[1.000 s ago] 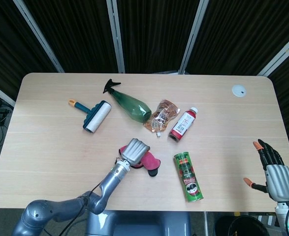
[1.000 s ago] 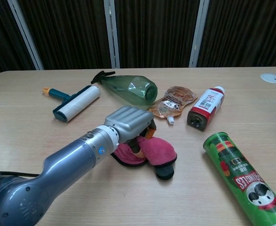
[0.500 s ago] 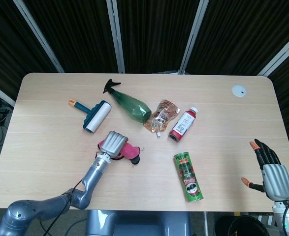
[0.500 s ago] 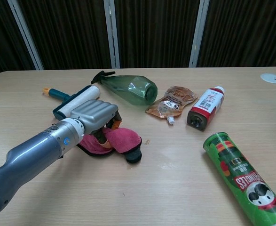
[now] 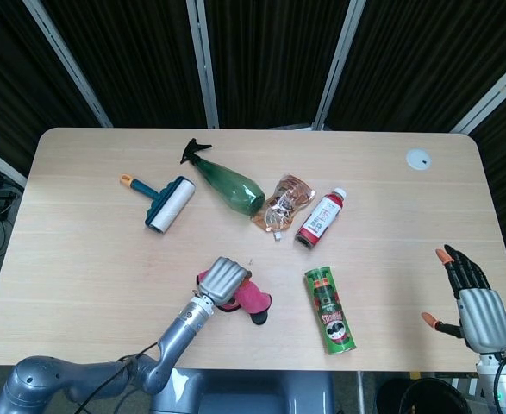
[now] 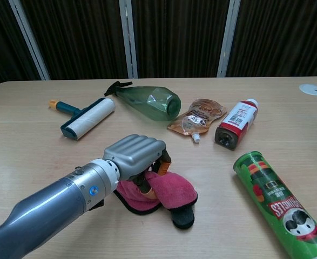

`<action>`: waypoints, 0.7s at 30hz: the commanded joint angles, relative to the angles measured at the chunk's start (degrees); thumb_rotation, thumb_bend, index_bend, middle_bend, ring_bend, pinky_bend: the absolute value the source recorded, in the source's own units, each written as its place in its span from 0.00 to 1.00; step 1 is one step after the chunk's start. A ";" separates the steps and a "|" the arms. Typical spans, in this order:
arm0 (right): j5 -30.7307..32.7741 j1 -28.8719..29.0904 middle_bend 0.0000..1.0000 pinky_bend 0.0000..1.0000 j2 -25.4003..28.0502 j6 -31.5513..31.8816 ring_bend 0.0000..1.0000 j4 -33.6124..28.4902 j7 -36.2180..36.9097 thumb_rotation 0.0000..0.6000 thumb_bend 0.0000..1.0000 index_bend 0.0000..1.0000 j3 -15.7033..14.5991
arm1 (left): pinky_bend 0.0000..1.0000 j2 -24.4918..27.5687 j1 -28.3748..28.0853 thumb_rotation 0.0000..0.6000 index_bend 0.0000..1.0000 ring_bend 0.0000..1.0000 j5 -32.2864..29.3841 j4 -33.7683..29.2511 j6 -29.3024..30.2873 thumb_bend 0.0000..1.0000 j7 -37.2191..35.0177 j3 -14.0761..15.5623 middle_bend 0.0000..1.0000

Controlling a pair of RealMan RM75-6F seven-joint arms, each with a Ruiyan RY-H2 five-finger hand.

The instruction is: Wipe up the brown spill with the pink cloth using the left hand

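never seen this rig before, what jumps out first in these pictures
The left hand dragging a pink cloth across the table's near middle. Behind it lie a green spray bottle and lint roller; a green can lies to the right.

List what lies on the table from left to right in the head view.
Lint roller → left hand on the pink cloth → snack pouch → green chip can → white disc → right hand.

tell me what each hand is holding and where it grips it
The left hand grips the pink cloth, fingers curled onto its left part. The right hand holds nothing.
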 commanded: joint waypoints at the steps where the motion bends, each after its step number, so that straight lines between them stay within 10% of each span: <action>1: 0.08 -0.06 0.00 0.11 0.04 0.06 0.00 -0.07 0.02 1.00 0.04 0.00 0.02 | 0.57 0.30 0.23 1.00 0.86 0.58 -0.01 0.35 0.01 0.41 0.74 0.25 0.67; 21: 0.22 0.33 0.00 0.11 -0.24 -0.44 0.00 -0.15 -0.31 1.00 0.04 0.00 0.23 | 0.57 8.07 0.59 1.00 0.86 0.57 -4.09 6.55 -1.02 0.41 0.15 -4.41 0.67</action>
